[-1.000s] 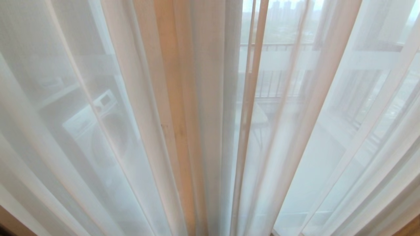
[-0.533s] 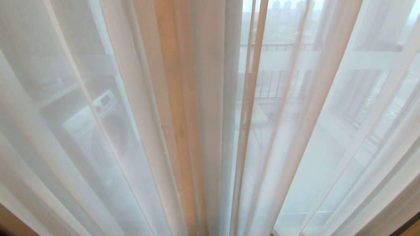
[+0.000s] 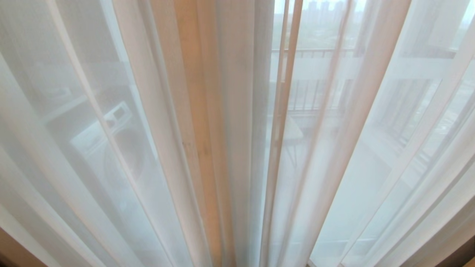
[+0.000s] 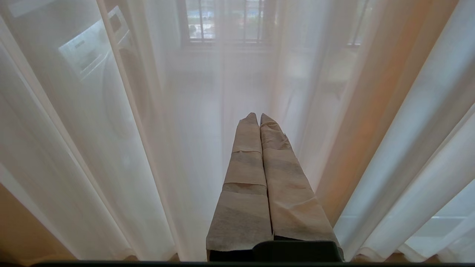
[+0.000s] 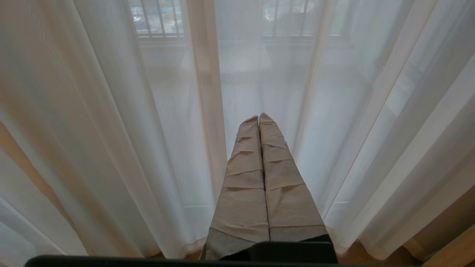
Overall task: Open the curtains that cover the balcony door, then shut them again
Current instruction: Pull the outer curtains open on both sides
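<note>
Sheers (image 3: 156,148) drawn, balcony railing (image 3: 315,53) and washing machine (image 3: 111,141) blurred behind.

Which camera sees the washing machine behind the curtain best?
The head view: the washing machine shows its panel and round door through the curtains. The left wrist view catches its top; the right wrist view misses it.
</note>
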